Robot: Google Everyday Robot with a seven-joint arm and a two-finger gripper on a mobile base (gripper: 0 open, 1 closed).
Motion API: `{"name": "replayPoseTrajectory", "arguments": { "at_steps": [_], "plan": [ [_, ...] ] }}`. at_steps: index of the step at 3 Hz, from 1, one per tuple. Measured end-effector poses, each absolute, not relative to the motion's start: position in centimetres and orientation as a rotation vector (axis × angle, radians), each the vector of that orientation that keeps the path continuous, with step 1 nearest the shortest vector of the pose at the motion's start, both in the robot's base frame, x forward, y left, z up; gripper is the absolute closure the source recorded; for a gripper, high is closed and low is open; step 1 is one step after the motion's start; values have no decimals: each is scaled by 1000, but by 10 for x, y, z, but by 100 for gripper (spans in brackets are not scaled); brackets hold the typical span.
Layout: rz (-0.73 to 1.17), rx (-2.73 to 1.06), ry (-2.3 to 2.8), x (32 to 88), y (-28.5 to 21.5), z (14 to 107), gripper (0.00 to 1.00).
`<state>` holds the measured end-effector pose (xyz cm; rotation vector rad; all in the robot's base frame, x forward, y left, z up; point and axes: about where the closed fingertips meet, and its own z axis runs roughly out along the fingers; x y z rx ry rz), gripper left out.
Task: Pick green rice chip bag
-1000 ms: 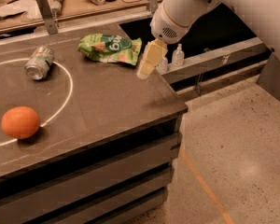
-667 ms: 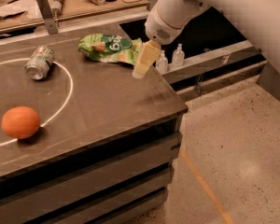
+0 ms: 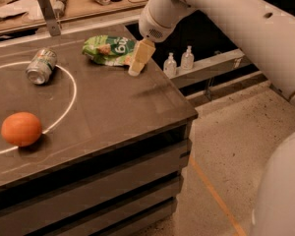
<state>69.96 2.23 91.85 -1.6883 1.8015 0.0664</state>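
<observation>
The green rice chip bag point(image 3: 108, 50) lies flat near the far right part of the dark table point(image 3: 113, 112). It is light green and crinkled, with white lettering. My gripper point(image 3: 139, 60) hangs from the white arm just at the bag's right end, low over the table. Its cream fingers point down and to the left and cover the bag's right edge.
A silver-green drink can point(image 3: 41, 66) lies on its side at the far left, on a white circle line. An orange point(image 3: 21, 129) sits at the near left. Two small clear bottles point(image 3: 178, 63) stand on a ledge right of the table. A cluttered bench runs behind.
My gripper has moved a little to the left and farther back, closer to the right end of the bag. The bag, can and orange have not moved.
</observation>
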Motion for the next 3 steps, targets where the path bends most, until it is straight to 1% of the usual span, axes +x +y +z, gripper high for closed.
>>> {"name": "replayPoseTrajectory", "arguments": {
  "at_steps": [1, 3],
  "plan": [
    [66, -1696, 1767, 713, 35, 917, 0],
    [133, -1678, 1736, 745, 63, 897, 0]
  ]
}}
